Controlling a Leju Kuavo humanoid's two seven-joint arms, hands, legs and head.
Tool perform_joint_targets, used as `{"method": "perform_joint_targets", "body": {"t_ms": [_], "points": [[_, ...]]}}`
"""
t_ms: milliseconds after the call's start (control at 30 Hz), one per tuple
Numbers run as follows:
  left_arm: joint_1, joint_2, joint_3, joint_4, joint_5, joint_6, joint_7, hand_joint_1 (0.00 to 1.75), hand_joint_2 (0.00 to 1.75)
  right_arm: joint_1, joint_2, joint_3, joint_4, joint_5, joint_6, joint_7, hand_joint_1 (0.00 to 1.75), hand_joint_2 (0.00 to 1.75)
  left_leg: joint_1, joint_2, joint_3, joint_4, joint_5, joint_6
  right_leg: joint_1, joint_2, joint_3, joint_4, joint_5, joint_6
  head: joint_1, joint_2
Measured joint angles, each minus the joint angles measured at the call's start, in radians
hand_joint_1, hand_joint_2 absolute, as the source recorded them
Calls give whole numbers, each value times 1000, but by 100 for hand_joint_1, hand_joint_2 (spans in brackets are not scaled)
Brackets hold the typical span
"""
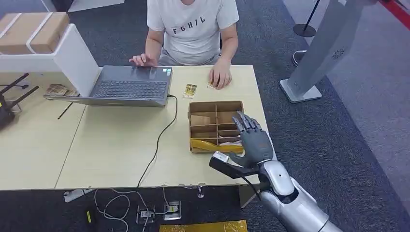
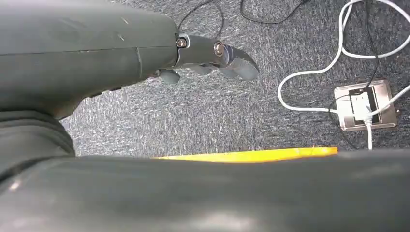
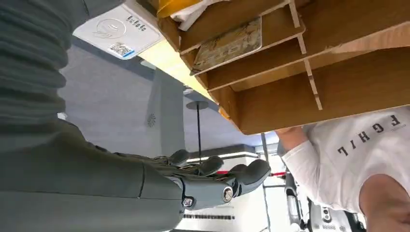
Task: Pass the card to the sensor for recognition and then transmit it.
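A patterned card (image 3: 227, 46) leans in one compartment of the divided cardboard box (image 1: 215, 107) on the table. Another gold card (image 1: 189, 90) lies flat between the box and the laptop. A white-topped reader (image 3: 118, 30) with a logo and a QR code sits at the box's near corner (image 1: 220, 157). My right hand (image 1: 252, 140) hovers over the box's right side, fingers (image 3: 241, 175) stretched out and holding nothing. My left hand (image 2: 212, 55) hangs over the carpet, fingers loosely apart, nothing in it.
A person in a white T-shirt (image 1: 193, 29) sits across the table, one hand (image 1: 220, 77) on a small card, the other on the open laptop (image 1: 128, 87). The laptop's cable (image 1: 159, 137) crosses the table. A router (image 1: 7, 108) stands far left. A floor socket (image 2: 365, 104) and cables lie below.
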Motion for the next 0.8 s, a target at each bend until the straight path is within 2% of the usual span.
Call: {"method": "perform_joint_targets", "body": {"t_ms": [367, 800], "points": [[0, 0, 0, 0, 0, 2, 0, 0, 0, 1, 27, -14, 37, -4, 0, -12, 0, 175, 0, 0, 0, 0, 0, 0, 0, 0, 0, 0, 0, 0, 0, 0], [0, 3, 0, 0, 3, 1, 0, 0, 0, -2, 61, -30, 137, -27, -50, -34, 0, 175, 0, 0, 0, 0, 0, 0, 0, 0, 0, 0, 0, 0, 0, 0]]}}
